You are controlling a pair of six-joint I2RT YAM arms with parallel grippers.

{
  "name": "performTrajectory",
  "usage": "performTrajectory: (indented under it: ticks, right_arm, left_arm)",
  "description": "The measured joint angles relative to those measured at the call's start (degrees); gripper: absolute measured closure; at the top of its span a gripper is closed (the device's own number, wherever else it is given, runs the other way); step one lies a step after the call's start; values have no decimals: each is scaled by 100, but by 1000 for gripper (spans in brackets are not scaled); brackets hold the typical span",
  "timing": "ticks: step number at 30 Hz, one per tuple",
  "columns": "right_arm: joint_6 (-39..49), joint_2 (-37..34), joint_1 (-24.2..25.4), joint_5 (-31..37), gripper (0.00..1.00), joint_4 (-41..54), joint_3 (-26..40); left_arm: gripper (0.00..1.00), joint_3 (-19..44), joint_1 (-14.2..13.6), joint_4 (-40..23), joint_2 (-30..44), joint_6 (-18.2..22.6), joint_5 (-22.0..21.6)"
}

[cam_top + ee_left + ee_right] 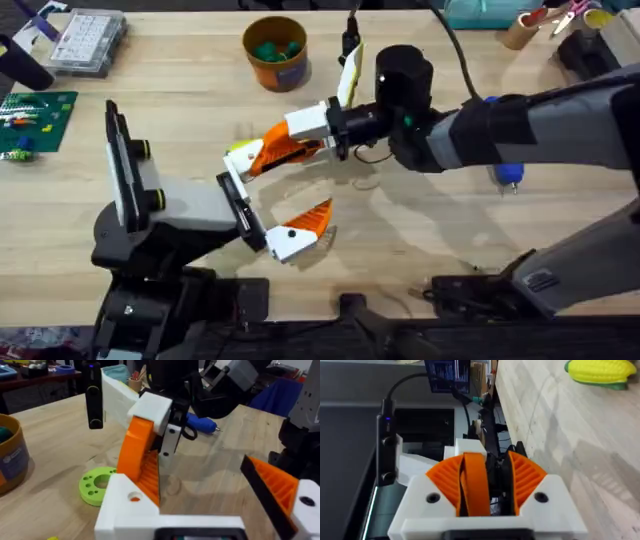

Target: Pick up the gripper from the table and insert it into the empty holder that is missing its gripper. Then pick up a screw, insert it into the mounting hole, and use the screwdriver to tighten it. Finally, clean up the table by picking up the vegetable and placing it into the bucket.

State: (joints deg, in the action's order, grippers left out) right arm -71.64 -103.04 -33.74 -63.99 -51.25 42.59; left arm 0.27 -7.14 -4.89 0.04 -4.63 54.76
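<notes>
Right now I have the right pincer (322,135) part open around the orange finger (275,150) mounted on the black bracket (243,212) of my grey left hand (180,205). The left arm holds the bracket still; the twin orange finger (305,225), with its black dot, already sits at the bracket's other end. From overhead, the finger appears already attached to the left pincer. The left wrist view adds what overhead hides: the mounting hole (134,496) in the finger's white base, the finger's ribbed face attached to it, and a green disc (96,485) on the table (50,450) behind it. The right wrist view shows my own orange pads (525,477) standing apart, with the orange piece between them, plus a yellow corn cob (600,371) lying farther off. The left pincer stands wide open. The orange bucket (275,50) sits at the far side, something green inside.
</notes>
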Motion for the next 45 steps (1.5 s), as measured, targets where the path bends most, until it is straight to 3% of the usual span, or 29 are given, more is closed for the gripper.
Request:
performTrajectory:
  ticks: [8, 18, 22, 30, 45]
  right_arm:
    - [5, -11, 27, 47, 386, 38, -7]
    - [-38, -33, 389, 156, 186, 7, -7]
    - [-39, -33, 543, -15, 177, 3, -7]
    - [-60, -33, 916, -1048, 213, 0, -4]
    - [-126, -33, 927, -2329, 275, 35, -4]
  left_arm:
    - [14, 0, 0, 2, 0, 106, 14]
    - [14, 2, -98, -67, 0, 140, 575]
    - [14, 2, -98, -70, 0, 143, 614]
    - [14, 2, -98, -81, 0, 143, 677]
    - [13, 2, -98, -85, 0, 143, 697]
